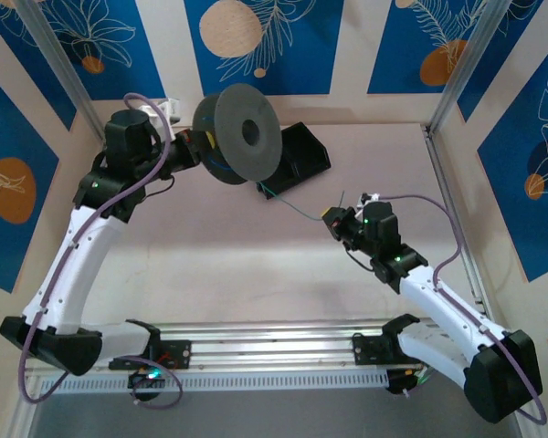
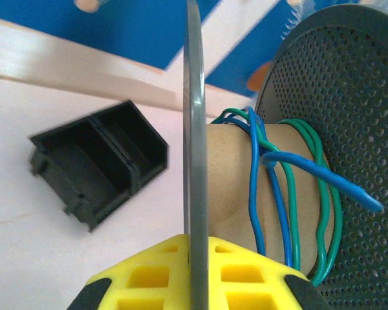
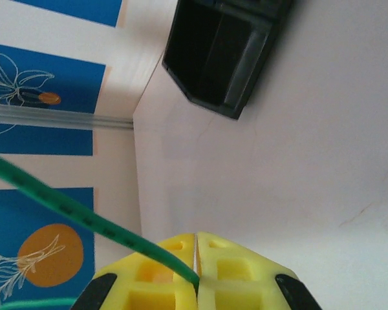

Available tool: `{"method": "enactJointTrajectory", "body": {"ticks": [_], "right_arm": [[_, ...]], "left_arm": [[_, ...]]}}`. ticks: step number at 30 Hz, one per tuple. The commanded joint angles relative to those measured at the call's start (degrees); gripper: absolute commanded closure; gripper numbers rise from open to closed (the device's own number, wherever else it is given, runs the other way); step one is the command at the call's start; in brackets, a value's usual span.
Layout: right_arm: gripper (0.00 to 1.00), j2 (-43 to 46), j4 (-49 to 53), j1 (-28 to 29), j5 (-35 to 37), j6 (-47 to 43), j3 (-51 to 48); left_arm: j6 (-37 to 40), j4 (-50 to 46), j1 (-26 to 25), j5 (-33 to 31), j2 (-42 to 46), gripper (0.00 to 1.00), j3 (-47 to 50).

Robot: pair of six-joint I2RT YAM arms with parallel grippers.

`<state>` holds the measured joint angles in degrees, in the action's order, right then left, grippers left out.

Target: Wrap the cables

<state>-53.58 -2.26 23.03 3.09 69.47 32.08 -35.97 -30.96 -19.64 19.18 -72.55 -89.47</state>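
Right hand pinches green cable over pale pink table amid blue-flowered walls.

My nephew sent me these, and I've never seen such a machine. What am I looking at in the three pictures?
Two white robot arms are bolted at the near edge of a table. The wide picture looks down from above and behind them. The other two come from a camera on each wrist. The right gripper, with yellow fingers, is shut on a green cable. The left gripper is shut on the rim of a grey spool. Blue cable and more green are wound on the spool's core. A black bin lies on the table.
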Motion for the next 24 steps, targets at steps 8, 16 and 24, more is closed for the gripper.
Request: {"method": "enactJointTrajectory", "body": {"ticks": [8,16,24], "right_arm": [[1.0,-6.7,7.4,-17.1,-6.5,-15.4,4.6],[1.0,-15.3,8.0,-21.5,-8.8,-21.8,16.7],[1.0,-22.3,11.6,-23.0,-11.3,-27.8,30.9]], "left_arm": [[2.4,-0.6,1.4,22.3,-0.4,1.0,-7.6],[11.1,-11.8,0.7,26.9,-2.8,1.0,-8.7],[22.3,-24.5,-7.7,17.3,-5.5,1.0,-9.8]]}}
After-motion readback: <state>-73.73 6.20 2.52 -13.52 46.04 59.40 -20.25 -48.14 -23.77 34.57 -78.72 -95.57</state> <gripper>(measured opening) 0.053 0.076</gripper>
